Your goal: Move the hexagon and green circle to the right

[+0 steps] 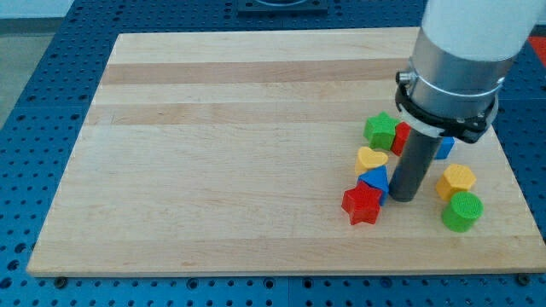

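**Tip standing in the block cluster, hexagon and green circle to its right**

My tip (403,198) stands on the board in the lower right part of the frame, in the middle of a group of blocks. It is a plain rod, so it grasps nothing; it only touches or nearly touches the blue block (375,179) at its left side. I cannot tell if there is real contact there.

The yellow hexagon (456,181) lies to the right of the tip, near but apart from it. The green circle (462,211) lies just below the hexagon, a little more to the right and toward the frame's bottom, close to the hexagon. Both are already near the right edge of the board.

Left of the tip, the red star (362,205) sits just below-left of the blue block and touches it. The yellow heart (371,159) is above the blue block. Further up is a green block (380,130), its shape looks like a star, and beside it a red block (401,136), mostly hidden behind the rod. Another blue block (444,148) shows a small part at the right of the rod, under the arm's collar; its shape is not clear.

The arm body (456,60), white above and grey below with a black ring, comes down from the upper right corner.

The wooden board (239,153) is light and its left half carries nothing. Around it is a blue perforated table (34,102).
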Controlling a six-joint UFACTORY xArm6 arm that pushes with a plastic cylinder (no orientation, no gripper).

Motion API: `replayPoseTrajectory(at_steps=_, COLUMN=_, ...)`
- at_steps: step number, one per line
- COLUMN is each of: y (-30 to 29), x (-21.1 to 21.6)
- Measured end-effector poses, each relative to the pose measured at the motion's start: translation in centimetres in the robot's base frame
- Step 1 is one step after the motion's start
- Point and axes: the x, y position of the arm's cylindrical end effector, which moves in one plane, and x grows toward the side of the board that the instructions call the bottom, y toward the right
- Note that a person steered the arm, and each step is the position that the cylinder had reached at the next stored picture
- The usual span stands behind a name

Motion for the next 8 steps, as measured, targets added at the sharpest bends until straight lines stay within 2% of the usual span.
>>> replayPoseTrajectory(at_steps=5, y=4.6, x=1.9)
replayPoseTrajectory(at_steps=8, y=4.6, x=1.9)
